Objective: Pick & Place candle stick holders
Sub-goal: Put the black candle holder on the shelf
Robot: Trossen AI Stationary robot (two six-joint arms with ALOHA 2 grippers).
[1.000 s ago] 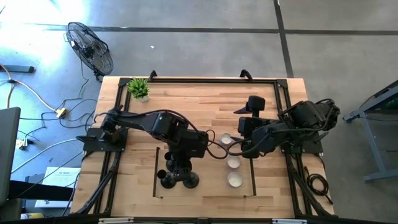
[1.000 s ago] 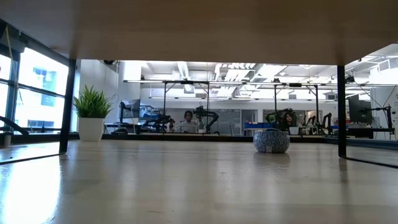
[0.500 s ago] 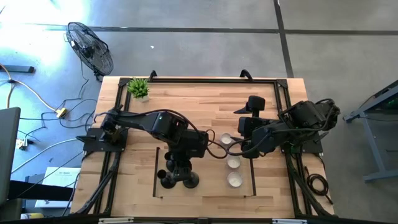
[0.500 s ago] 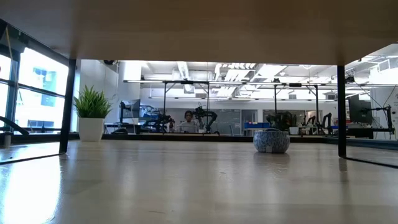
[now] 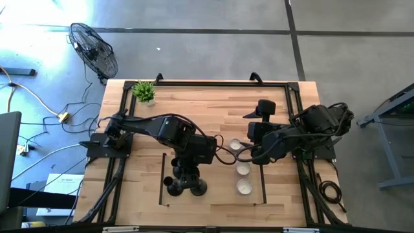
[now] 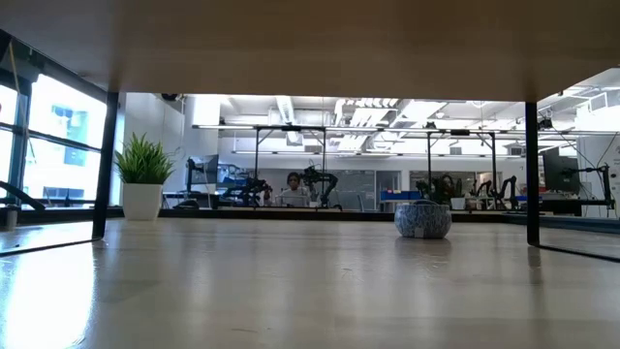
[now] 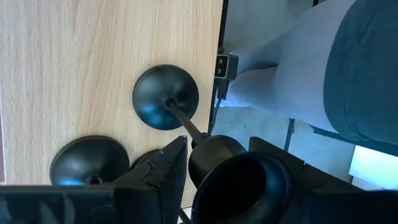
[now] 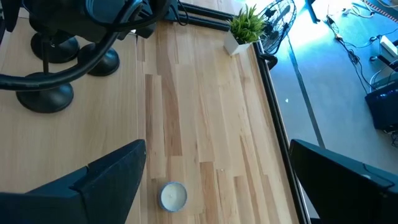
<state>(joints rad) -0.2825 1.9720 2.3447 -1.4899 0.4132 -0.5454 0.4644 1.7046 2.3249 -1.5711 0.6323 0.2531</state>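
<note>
A grey concrete floor (image 5: 213, 39) surrounds the wooden table (image 5: 213, 107), with a black fan (image 5: 94, 48) standing at upper left. Across the table, a bright open room shows tall windows (image 6: 53, 145) at left and ceiling lights (image 6: 387, 114).

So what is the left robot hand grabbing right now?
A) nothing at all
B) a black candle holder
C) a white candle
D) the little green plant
B: in the left wrist view the left gripper has its fingers on either side of the cup top of a black candle holder, whose round base sits on the wooden table.
</note>
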